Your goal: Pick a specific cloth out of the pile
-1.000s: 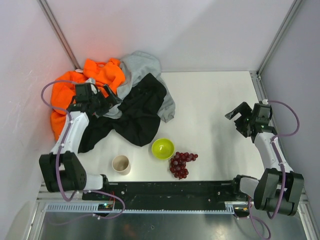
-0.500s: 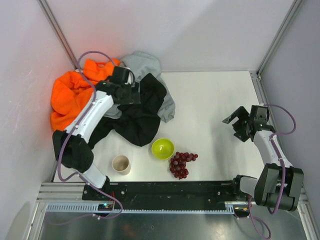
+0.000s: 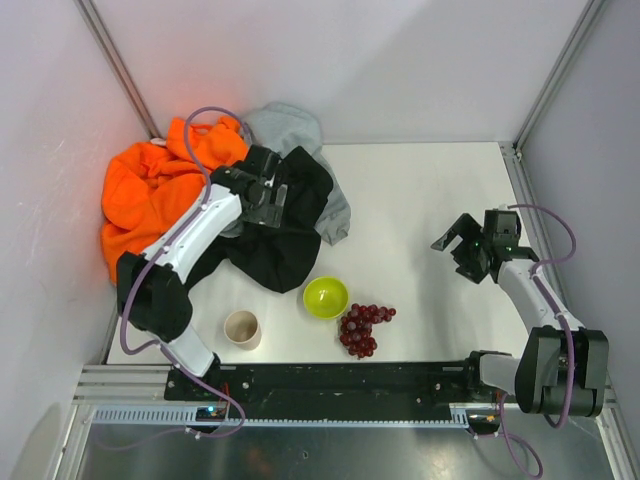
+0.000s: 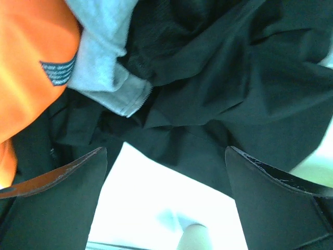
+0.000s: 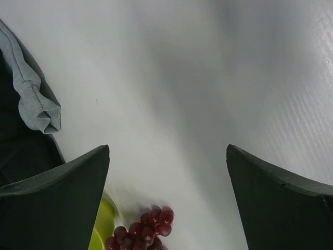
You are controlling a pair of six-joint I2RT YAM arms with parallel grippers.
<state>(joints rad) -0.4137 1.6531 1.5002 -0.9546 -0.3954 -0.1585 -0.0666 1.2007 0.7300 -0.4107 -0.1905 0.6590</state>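
The left tool (image 3: pixel 268 196), spread wide over the thin plain black cloth (image 3: pixel 285 250) in the upper-left orange, grey and black garment pile (image 3: pixel 150 195), should pinch one black fold, avoiding grey.

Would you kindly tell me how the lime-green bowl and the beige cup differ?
The lime-green bowl is bright and wider; the beige cup is pale and narrower. The bowl sits right beside the dark red grapes; the cup stands apart from them. Both stand upright, mouths up.
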